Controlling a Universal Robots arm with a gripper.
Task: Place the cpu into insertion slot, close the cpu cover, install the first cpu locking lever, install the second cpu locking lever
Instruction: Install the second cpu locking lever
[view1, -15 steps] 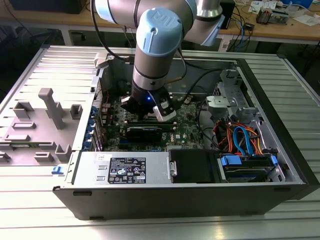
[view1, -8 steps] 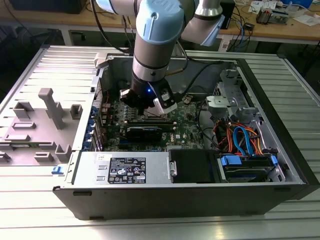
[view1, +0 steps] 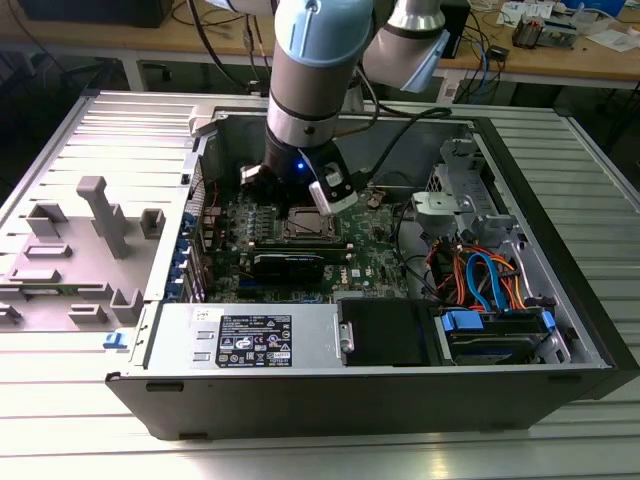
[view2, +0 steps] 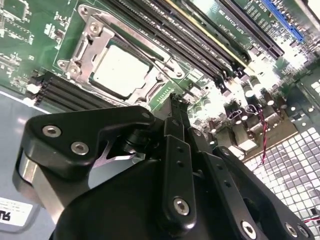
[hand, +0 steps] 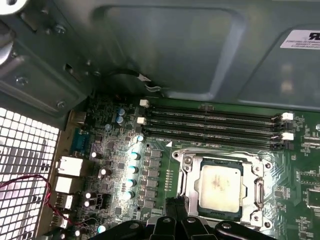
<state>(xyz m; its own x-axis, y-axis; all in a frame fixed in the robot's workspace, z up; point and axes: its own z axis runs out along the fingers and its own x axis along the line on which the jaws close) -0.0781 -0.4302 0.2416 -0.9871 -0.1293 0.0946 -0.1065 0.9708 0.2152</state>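
cpu: the cpu is seen already seated in its socket on the motherboard, dull silver top facing up; it shows in both wrist views.
cpu cover: the cpu cover looks laid down flat around the chip, its window framing the metal top, so that step is judged done. Whether the locking levers are hooked can't really be told from here.
gripper: the gripper is held just beside the socket's edge, tips pointed down at the board, with its fingers pressed together and nothing seen pinched between them. That closed, narrow shape is probably kept so a lever can be nudged rather than grabbed, but that's a guess.
memory slots: the long dark slots run alongside the socket, well packed in, which likely explains the steep, tight approach.
case: everything is done inside an open computer case laid on its side, with the arm reaching down into it.
surface: the case is set on a ribbed metal table, with a grey fixture on the exterior view's left.
room: wooden benches with cables and clutter are seen behind.
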